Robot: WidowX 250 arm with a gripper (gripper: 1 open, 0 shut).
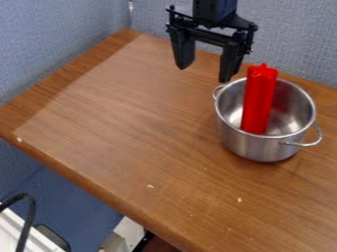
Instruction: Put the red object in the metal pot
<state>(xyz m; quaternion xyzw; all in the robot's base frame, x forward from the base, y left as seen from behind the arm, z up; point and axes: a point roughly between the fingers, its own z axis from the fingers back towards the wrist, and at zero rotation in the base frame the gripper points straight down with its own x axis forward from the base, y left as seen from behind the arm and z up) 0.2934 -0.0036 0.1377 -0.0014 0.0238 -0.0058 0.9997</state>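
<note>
Standing on end inside the metal pot point(269, 123): 1 red object point(258, 99), a long star-shaped block with ridged sides, its lower end on the pot floor, its upper end rising above the rim and seeming to lean toward the far wall.

Handling, judged: rigid, straight-sided, probably light; ridged sides may slip a little, but nothing suggests fragility. Best hold would be across the ridged sides near the exposed top, where the pot wall does not crowd the fingers.

Pot: 1, shiny steel, straight sides, small loop handle showing at the right; likely light enough to slide if nudged.

Gripper point(210, 53): 1, black, pointing down, fingers spread wide and holding nothing, hanging above the wooden table point(118, 118) just left of and behind the pot, clear of the block.

Task status, judged: block already in the pot.
</note>
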